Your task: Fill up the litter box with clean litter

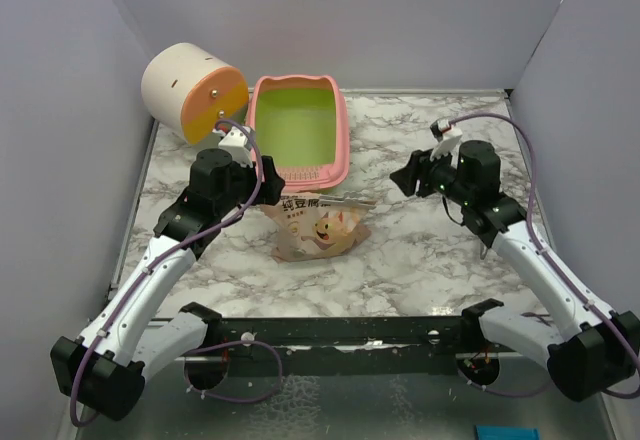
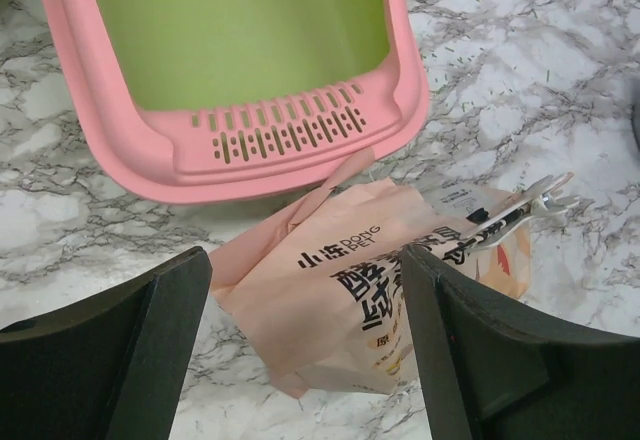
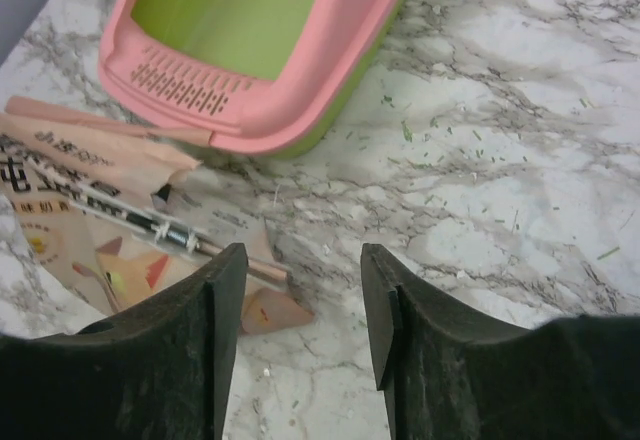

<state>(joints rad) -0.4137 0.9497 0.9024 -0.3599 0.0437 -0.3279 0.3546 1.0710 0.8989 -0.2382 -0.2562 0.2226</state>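
Observation:
The pink litter box, lime-green inside, stands at the back centre with its slotted ledge toward me; its inside looks bare. The clean litter is out of view, apart from stray green specks on the marble. A tan printed pouch lies in front of the box with a clip across its top. My left gripper hangs open high above the pouch's left end. My right gripper is open over bare marble, right of the pouch.
A cream-and-orange cylinder lies tilted at the back left, next to the litter box. Grey walls close in the marble table on three sides. A black rail runs along the near edge between the arm bases.

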